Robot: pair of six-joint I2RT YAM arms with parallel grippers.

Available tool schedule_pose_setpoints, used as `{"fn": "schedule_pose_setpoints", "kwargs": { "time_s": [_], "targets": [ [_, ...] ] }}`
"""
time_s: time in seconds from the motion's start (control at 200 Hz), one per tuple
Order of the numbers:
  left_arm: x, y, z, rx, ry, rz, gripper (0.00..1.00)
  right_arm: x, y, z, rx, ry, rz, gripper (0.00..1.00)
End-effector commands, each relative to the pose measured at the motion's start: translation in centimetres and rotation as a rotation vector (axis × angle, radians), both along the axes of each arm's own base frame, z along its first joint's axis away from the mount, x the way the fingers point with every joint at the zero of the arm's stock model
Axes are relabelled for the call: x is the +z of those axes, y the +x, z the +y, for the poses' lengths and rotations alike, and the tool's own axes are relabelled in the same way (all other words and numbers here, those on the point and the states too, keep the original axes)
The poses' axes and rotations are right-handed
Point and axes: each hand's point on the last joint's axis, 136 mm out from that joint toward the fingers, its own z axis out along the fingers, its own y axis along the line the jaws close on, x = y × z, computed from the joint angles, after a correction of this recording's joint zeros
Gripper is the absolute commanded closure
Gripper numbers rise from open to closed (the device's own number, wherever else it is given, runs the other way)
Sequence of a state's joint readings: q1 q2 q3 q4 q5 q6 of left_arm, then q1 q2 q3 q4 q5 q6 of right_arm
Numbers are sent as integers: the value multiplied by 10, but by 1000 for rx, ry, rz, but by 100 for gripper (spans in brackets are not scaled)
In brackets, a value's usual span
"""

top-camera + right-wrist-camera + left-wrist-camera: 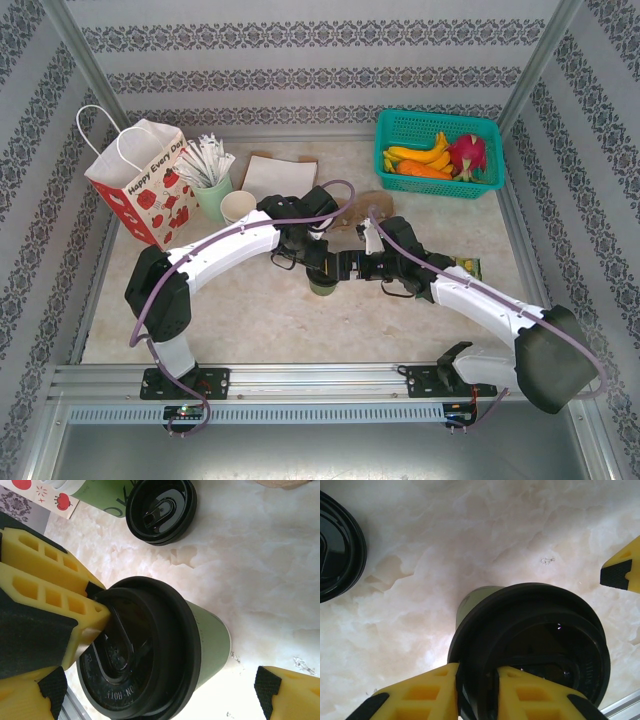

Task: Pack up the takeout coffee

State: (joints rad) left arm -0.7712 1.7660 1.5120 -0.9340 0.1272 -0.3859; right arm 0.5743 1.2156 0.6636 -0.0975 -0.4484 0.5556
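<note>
A takeout coffee cup point(322, 287) with dark green sides point(212, 637) and a black lid point(540, 630) stands upright at the table's middle. My left gripper point(478, 690) straddles the lid's near rim with its jaws slightly parted. One finger point(50, 565) is outside the rim and the other point(55, 605) rests on the lid top. My right gripper point(160, 695) is wide open around the cup without touching it; one fingertip point(622, 570) shows beside the cup. A second black lid point(160, 510) lies on the table. An open cup point(238, 207), cream inside, stands at the back left.
At the back left stands a red-and-white paper bag point(140, 185), with a pale green cup of white sticks point(210, 190) beside it. Brown cardboard carriers point(376, 206) lie behind the arms. A teal basket point(440, 115) of fruit sits at the back right.
</note>
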Motion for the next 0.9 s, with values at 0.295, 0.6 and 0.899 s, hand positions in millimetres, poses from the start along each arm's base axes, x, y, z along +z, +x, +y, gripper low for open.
{"fn": "schedule_pose_setpoints", "kwargs": {
  "time_s": [0.295, 0.6, 0.899],
  "targets": [
    [21, 2, 2, 36, -73, -27, 74, 9, -5, 6, 104, -6, -124, 2],
    [35, 15, 23, 158, -122, -47, 61, 24, -6, 20, 228, -39, -295, 2],
    [27, 26, 73, 402, -83, -57, 6, 20, 3, 32, 311, -170, -409, 3]
  ]
}}
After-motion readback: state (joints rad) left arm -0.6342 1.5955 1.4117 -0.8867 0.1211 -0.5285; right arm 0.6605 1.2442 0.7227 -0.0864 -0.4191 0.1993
